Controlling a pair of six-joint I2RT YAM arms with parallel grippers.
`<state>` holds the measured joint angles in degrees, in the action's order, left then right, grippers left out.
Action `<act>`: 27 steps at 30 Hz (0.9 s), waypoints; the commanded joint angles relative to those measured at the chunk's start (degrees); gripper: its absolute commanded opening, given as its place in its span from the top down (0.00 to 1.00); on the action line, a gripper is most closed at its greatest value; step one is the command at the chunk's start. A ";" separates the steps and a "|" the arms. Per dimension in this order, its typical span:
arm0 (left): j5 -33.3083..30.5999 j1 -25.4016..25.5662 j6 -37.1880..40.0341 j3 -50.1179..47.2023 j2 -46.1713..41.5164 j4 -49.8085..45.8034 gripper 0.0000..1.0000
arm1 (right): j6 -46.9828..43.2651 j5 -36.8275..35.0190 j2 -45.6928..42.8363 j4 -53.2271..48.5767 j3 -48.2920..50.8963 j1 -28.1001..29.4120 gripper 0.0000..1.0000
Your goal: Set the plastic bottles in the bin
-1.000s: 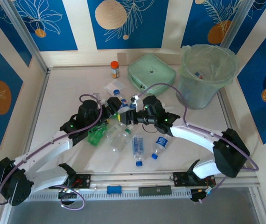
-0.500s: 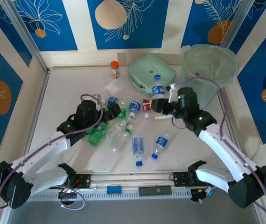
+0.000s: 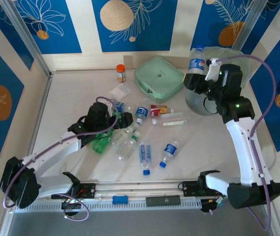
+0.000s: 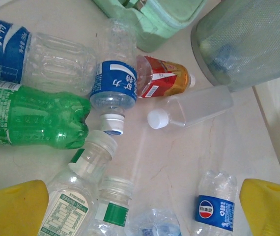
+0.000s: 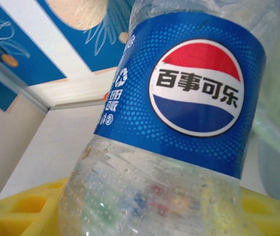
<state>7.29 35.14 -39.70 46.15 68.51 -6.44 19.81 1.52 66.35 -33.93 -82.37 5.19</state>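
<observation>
My right gripper [image 3: 194, 77] is pinching the Pepsi bottle [image 3: 196, 64] low on its body. In the right wrist view my yellow fingers [image 5: 27, 209] are pressing in on both sides below the blue label. The bottle is standing close to upright, long axis vertical, blue cap on top. It is hanging high off the bench [image 3: 71, 98], right at the left edge of the bin [image 3: 197, 104].

Half a second ago this same bottle was riding low, just off the near corner of the mint-green case [image 3: 159, 76]. Now it is up at the bin's rim, and my right arm is reaching tall and far. A full second ago that gripper was down in the middle of the pile.

My left gripper [image 3: 122, 118] is hovering over the heap with its fingers [image 4: 12, 209] spread wide, holding nothing, and it has barely shifted. Under it, a green bottle [image 4: 32, 115] is lying on its side, base pointing right. A blue-labelled clear bottle [image 4: 113, 83] is lying with its cap toward the camera. A red-labelled bottle [image 4: 162, 81] is lying with its neck toward the bin. A flat clear bottle [image 4: 194, 108] is resting beside it, white cap to the left. Two more blue-labelled bottles [image 3: 145, 157] are lying near my bases.
</observation>
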 commanded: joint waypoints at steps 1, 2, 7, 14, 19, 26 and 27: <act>1.87 -0.29 2.17 -0.52 1.61 2.96 0.01 | -1.35 2.74 2.13 -1.16 -5.06 -4.34 0.52; 1.52 -0.26 2.31 -0.69 2.13 3.42 0.01 | -1.05 3.02 3.20 -1.05 -6.31 -5.70 0.52; -0.29 -0.24 1.51 -2.76 3.13 8.42 0.01 | 3.56 6.73 8.61 0.51 -8.12 -13.14 0.52; -0.87 -0.24 1.59 -3.60 4.95 12.53 0.01 | 9.88 10.38 17.19 4.05 -9.80 -20.11 0.52; -1.91 -0.24 1.73 -5.30 5.42 14.36 0.01 | 11.52 13.15 24.60 2.06 -14.91 -21.60 0.50; -3.06 -0.42 2.77 -5.81 6.44 12.47 0.01 | 13.34 12.57 30.83 0.62 -18.44 -21.54 0.48; -3.07 -0.50 2.92 -5.75 6.46 12.21 0.01 | 13.68 12.50 31.19 0.58 -18.55 -21.57 0.46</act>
<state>5.41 35.09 -38.44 40.58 74.67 5.96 31.79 12.49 96.62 -32.34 -98.70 -16.36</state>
